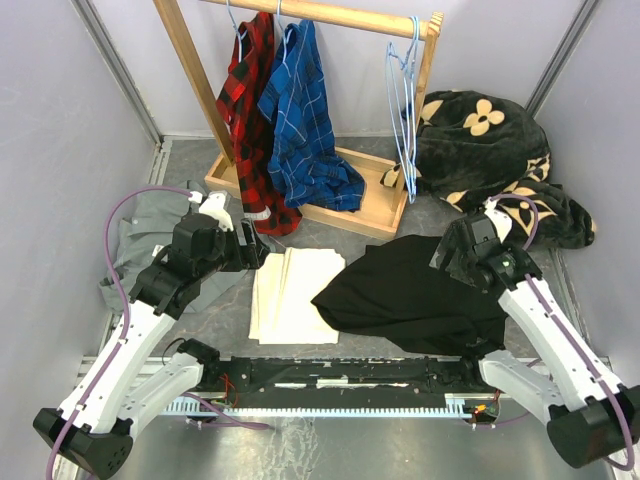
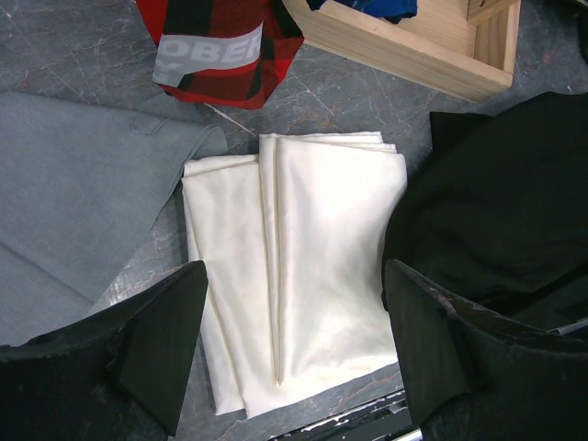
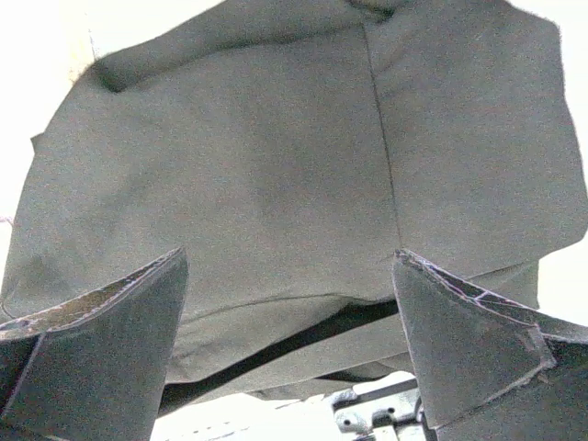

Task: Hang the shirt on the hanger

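Soft, light black shirt [image 1: 410, 290] on the bench [image 2: 83, 55].
Our left gripper [image 2: 294, 276] and right gripper [image 3: 289, 266] are spread wide; we would pinch its edge.

Grey table [image 2: 73, 46], black shirt [image 1: 410, 290], cream cloth [image 1: 290, 290]

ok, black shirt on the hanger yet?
Off. The shirt lies crumpled on the table; the blue hanger hangs bare on the rack.

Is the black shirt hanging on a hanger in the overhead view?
No: the shirt lies on the table; the hanger hangs empty on the rack.
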Robot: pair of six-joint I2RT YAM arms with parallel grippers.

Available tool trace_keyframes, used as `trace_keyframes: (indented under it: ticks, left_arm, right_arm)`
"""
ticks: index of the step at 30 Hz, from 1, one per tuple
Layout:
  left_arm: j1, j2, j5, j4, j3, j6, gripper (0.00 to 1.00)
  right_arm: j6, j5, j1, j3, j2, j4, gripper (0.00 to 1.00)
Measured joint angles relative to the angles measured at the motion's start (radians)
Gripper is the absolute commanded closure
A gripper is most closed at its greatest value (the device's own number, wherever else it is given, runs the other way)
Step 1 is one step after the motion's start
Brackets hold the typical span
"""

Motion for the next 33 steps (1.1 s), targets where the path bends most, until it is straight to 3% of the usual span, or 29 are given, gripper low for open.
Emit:
trace_keyframes:
  ticks: [8, 30, 32, 33]
  left_arm:
    - [0.000, 0.000, 0.000, 0.000, 0.000, 0.000, 0.16]
    - [0.000, 0.003, 0.000, 0.000, 0.000, 0.000, 0.16]
    - [0.000, 0.003, 0.000, 0.000, 0.000, 0.000, 0.15]
    - [0.000, 0.003, 0.000, 0.000, 0.000, 0.000, 0.15]
  right_arm:
    - [-0.047, -0.272, -0.187, -0.104, 0.051, 0.124, 0.01]
    - [-0.081, -0.456, -0.220, -0.200, 0.103, 0.240, 0.01]
    - [-0.081, -0.483, -0.220, -0.214, 0.114, 0.261, 0.10]
    - [-0.081, -0.500, -0.220, -0.222, 0.115, 0.274, 0.21]
